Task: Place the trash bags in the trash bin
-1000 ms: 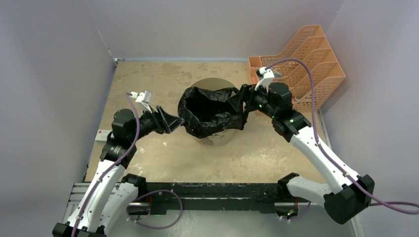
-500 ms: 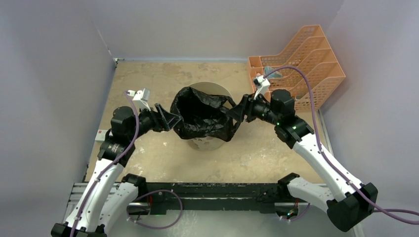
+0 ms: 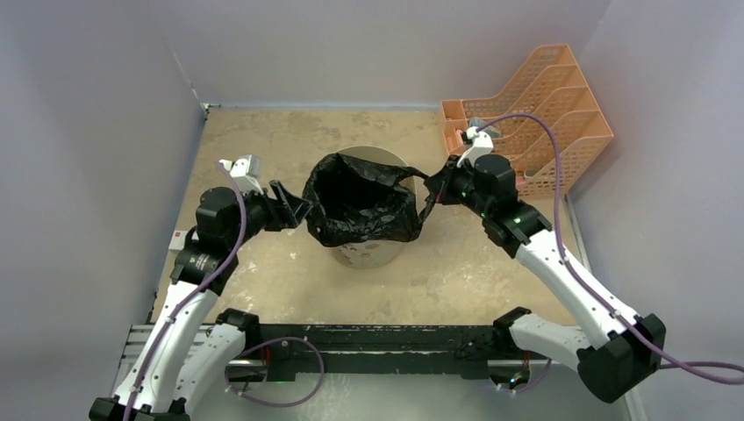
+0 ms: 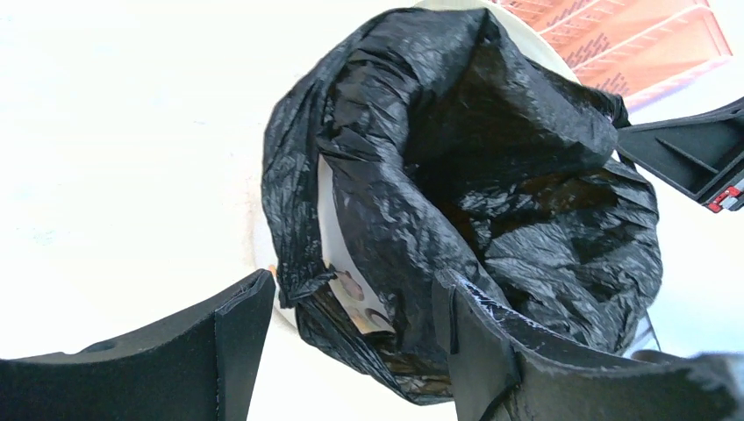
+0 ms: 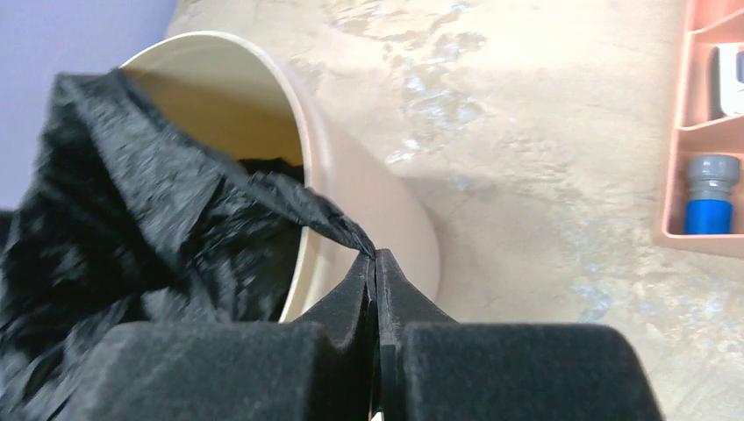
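Well, the trash bin [image 3: 368, 253] stands upright, trash bag [image 3: 360, 202] mouth-up; right gripper [image 5: 375, 267] pinches it, left gripper [image 4: 351, 294] wide.

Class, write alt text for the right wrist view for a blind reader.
The right gripper, fingers shut, pinches a fold of the black trash bag, which drapes over the cream trash bin. An orange desk organiser sits at the right edge.

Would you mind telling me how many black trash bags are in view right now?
1. The trash bag drapes over the trash bin mid-table, its right edge pinched by the right gripper; any inside would be hidden.
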`<state>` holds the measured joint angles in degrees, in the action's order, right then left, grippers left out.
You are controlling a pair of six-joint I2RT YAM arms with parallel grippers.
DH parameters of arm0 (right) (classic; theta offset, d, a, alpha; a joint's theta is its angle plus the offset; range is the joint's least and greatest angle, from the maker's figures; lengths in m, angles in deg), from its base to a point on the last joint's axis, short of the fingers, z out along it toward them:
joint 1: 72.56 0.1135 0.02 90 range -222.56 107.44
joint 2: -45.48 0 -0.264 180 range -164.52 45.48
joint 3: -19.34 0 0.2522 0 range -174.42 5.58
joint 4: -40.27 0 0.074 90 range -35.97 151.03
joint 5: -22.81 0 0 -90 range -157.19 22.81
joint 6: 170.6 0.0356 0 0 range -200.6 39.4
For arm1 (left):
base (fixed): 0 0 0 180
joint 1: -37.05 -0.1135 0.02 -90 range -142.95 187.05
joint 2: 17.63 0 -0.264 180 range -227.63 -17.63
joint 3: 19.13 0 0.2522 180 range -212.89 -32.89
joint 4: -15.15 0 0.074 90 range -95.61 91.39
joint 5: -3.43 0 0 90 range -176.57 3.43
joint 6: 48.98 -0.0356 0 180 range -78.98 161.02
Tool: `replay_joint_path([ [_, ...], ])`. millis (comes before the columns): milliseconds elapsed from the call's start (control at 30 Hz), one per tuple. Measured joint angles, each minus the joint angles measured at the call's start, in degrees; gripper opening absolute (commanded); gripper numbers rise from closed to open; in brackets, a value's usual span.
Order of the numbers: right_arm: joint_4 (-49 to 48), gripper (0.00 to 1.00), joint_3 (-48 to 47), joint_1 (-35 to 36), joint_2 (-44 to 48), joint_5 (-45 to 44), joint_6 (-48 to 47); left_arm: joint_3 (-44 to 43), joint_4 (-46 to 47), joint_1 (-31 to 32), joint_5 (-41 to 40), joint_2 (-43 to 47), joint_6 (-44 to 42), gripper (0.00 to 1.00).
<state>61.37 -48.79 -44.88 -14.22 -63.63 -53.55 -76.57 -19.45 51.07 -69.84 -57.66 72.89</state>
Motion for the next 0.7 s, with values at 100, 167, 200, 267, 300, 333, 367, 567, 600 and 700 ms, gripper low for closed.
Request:
replay_joint_path([
  [100, -0.9, 0.0, -0.4, 0.0, -2.7, -4.5, 0.2, -0.7, -0.7, 0.0, -2.1, -1.2, 0.0, 0.66],
  [167, -2.3, 0.01, -0.4, 0.0, -4.4, -5.9, 0.2, -1.1, -0.8, 0.0, -3.3, -2.3, 0.1, 0.66],
  [200, -3.2, 0.02, -0.4, 0.0, -5.4, -6.1, 0.2, -1.2, -0.6, 0.0, -3.7, -2.7, 0.4, 0.66],
  [267, -4.7, 0.03, -0.4, 0.0, -7.4, -5.7, 0.3, -1.2, 0.1, 0.0, -4.7, -3.2, 0.6, 0.66],
  [300, -5.4, 0.04, -0.4, 0.0, -8.7, -5.1, 0.3, -1.2, 0.3, 0.0, -5.1, -3.4, 0.7, 0.66],
  [333, -5.9, 0.04, -0.4, 0.0, -9.7, -4.4, 0.3, -1.2, 0.6, 0.0, -5.6, -3.6, 0.9, 0.66],
  [367, -6.7, 0.05, -0.2, 0.0, -10.9, -3.6, 0.5, -1.2, 0.9, 0.0, -6.0, -3.8, 1.2, 0.66],
  [567, -10.5, 0.13, 4.1, 0.0, -14.9, 2.3, 0.9, -1.1, 2.9, -0.4, -7.1, -5.1, 2.5, 0.66],
  [600, -11.1, 0.16, 5.0, 0.0, -15.0, 3.0, 0.9, -1.0, 3.0, -0.6, -7.2, -5.2, 2.6, 0.66],
  [700, -12.5, 0.26, 6.9, -0.2, -14.9, 4.7, 1.0, -1.0, 3.1, -1.1, -7.4, -5.2, 2.6, 0.66],
])
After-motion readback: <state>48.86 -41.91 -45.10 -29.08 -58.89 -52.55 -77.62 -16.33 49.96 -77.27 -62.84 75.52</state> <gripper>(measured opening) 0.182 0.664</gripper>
